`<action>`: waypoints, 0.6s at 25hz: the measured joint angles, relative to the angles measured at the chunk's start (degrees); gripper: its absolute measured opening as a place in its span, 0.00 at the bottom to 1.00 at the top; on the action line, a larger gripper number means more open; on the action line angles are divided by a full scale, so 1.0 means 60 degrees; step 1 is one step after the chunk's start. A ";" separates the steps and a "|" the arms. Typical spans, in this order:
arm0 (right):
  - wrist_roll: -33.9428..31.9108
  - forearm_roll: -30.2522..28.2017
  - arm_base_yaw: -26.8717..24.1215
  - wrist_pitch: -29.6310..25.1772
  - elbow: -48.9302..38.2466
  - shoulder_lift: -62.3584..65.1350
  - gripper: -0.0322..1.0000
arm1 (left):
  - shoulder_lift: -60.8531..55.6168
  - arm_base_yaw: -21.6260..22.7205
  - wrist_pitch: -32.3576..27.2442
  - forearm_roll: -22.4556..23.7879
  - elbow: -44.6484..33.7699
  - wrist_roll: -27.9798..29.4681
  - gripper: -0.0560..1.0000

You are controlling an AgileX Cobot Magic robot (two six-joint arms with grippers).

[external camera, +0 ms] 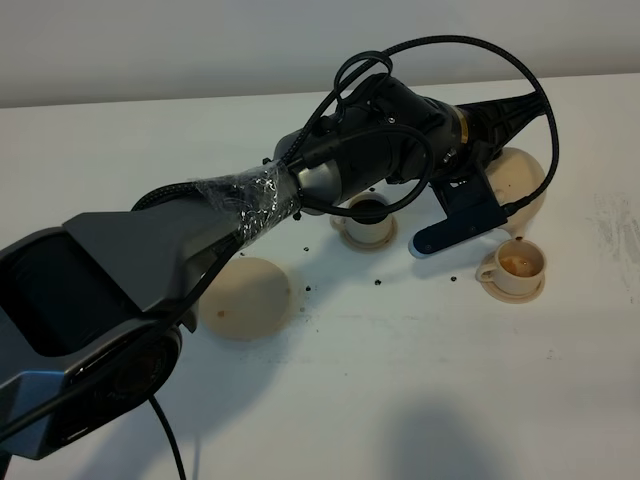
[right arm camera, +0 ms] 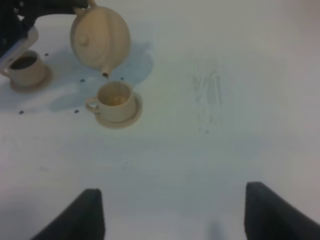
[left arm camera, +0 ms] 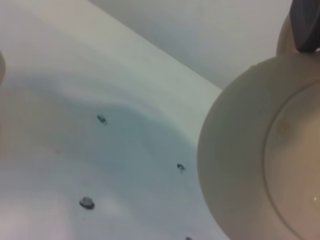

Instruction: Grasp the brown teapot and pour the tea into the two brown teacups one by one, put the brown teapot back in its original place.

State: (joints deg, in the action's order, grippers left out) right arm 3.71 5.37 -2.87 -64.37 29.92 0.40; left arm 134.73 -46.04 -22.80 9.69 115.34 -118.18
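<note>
The left arm (external camera: pixel 200 240) lies stretched in a long diagonal from the near left to the far right, across the middle of the table (external camera: pixel 400 380). The left gripper (external camera: pixel 505 120) is closed on the teapot (right arm camera: pixel 100 37) at its handle and holds it in the air. The teapot is tilted, with the spout down, just above the right cup (right arm camera: pixel 115 100), which has pale brown tea inside. The left cup (external camera: pixel 368 218) stands under the wrist and holds dark liquid. The disc (external camera: pixel 245 297) lies bare at the near left, under the forearm. The right gripper (right arm camera: pixel 175 217) hangs above bare table, its jaws wide apart and holding nothing. Small dark specks (external camera: pixel 380 283) lie around the cups.
</note>
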 joint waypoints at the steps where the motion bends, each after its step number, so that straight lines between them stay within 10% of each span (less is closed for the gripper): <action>1: 0.0000 0.0000 0.0000 0.0000 0.0000 0.0000 0.59 | 0.0000 0.0000 0.0039 0.0036 -0.0011 -0.0001 0.14; 15: 0.0000 0.0000 0.0000 0.0000 0.0000 0.0000 0.59 | 0.0000 -0.0195 0.0148 0.0329 -0.0022 -0.0011 0.14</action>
State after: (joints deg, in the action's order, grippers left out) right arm 3.71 5.37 -2.87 -64.37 29.92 0.40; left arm 134.73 -47.22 -21.91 11.66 115.20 -118.24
